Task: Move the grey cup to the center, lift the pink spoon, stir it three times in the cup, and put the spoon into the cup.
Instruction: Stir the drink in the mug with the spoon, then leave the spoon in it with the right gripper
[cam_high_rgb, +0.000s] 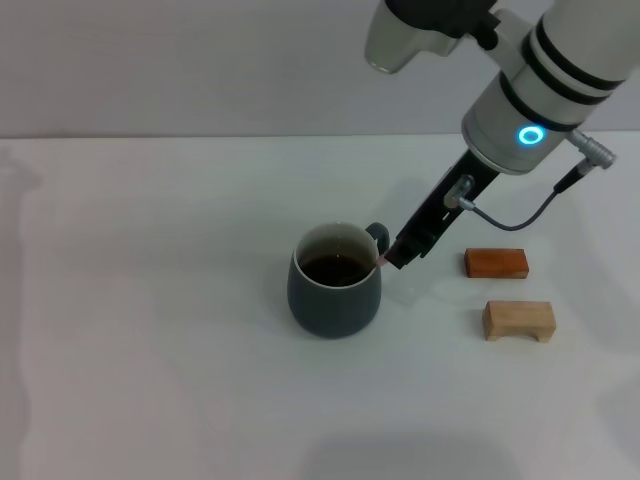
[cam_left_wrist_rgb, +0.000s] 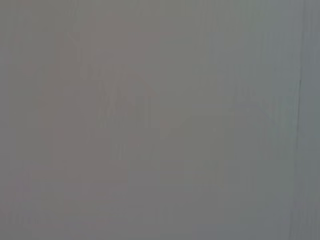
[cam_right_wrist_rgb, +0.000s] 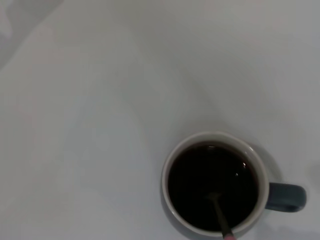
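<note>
The right gripper (cam_high_rgb: 398, 256) pinches the slim pink-handled metal spoon (cam_right_wrist_rgb: 220, 215) — bowl sunk in the squat slate-grey ceramic cup (cam_high_rgb: 335, 298).

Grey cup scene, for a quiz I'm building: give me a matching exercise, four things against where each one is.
Things:
1. pink spoon
2. grey cup
3. reddish-brown wooden block
4. tan wooden block

Places:
A. nearest the table's front edge on the robot's right
B. bowl dipped in dark liquid, handle at the right gripper
C. just behind the tan block
D. left of both blocks

Pairs: 1-B, 2-D, 3-C, 4-A
</note>
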